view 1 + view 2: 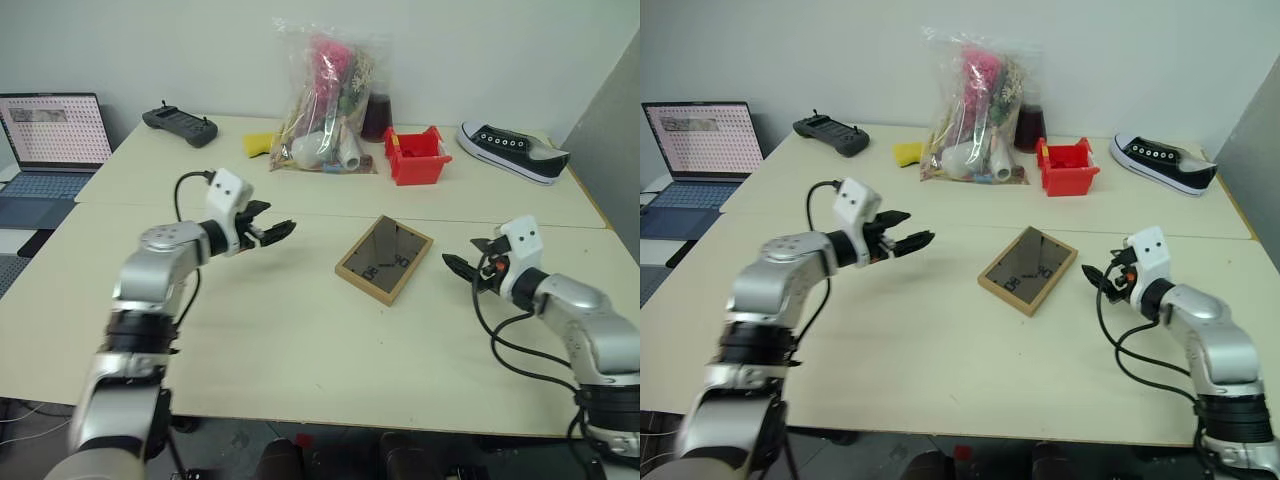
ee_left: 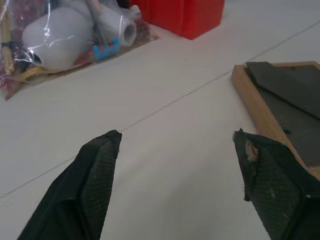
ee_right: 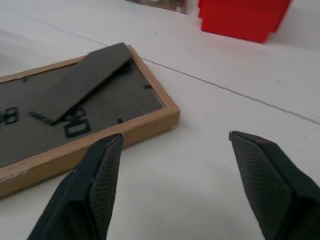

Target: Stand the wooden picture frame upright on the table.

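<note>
From the head camera, the wooden picture frame (image 1: 384,258) is seen lying flat, dark back panel up, on the near half of the worktop (image 1: 300,340), just on the near side of the seam and between the two arms; it has not yet been stood up. The left claw (image 1: 268,228) is held above the worktop well to the frame's left, fingers spread and empty, and the right claw (image 1: 472,258) is held near the frame's right edge, also spread and empty, so that the frame is flanked from both sides, seemingly in readiness for a two-sided lift. Along the far edge, a clear bag of oddments (image 1: 325,100), a red bin (image 1: 415,155), a black sneaker (image 1: 512,150), a handheld controller (image 1: 180,123) and a laptop (image 1: 52,150) are kept well away from the working area. In the left wrist view, the frame's light-wood rim (image 2: 255,107) is found just beyond one of the spread fingertips (image 2: 102,165), with nothing between them; the stand flap is seen folded against the back. In the right wrist view, the frame's corner (image 3: 165,112) lies close ahead of the released fingers (image 3: 270,175), untouched, and the stand (image 3: 82,82) is seen lying flat on the panel, which is judged to need swinging out before the frame can stay upright.
</note>
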